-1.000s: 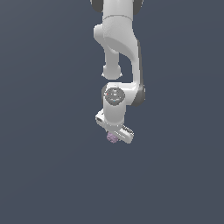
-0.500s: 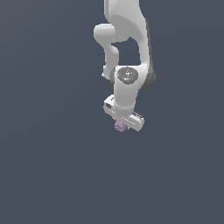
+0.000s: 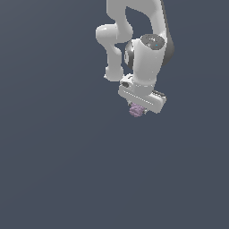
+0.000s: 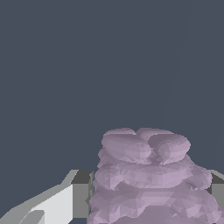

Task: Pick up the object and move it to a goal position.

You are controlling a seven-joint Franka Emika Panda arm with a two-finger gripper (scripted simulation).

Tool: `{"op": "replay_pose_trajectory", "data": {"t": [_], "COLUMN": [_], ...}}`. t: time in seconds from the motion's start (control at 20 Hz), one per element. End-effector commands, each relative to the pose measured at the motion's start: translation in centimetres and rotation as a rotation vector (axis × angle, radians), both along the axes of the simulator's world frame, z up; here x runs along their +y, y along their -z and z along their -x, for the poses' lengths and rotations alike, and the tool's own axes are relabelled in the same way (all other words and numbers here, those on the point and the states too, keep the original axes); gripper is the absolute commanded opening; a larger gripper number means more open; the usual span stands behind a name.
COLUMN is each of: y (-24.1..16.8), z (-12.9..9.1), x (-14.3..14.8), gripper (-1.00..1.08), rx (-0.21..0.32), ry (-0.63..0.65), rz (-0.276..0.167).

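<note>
Gripper: the white gripper [image 3: 137, 108] is clamped on the object [image 3: 136, 111], fingers [image 4: 81, 194] pressed to its sides.
Object: a lumpy mauve chunk, hanging beneath the hand, clear of any surface.
Progress: the pick-up looks done; the carry to the goal remains, and no goal marker shows.
Room: plain dark-grey background all round, no edges or obstacles in view.
</note>
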State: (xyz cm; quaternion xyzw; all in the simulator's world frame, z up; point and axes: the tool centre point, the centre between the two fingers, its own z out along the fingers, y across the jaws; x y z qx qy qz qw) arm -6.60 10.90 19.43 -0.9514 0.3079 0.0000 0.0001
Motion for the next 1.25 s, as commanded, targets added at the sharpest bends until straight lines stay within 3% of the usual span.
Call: {"op": "replay_pose_trajectory", "data": {"t": [0.0, 0.65, 1.2], "y": [-2.2, -10.8, -12.0], "z": [1.4, 6.3, 6.8], "x": [1.5, 7.8, 8.8], "gripper": [-1.0, -1.0, -1.0], "rx": [-0.001, -0.001, 0.0], "ry": [0.0, 0.001, 0.0], "rz": [0.001, 0.002, 0.0]}}
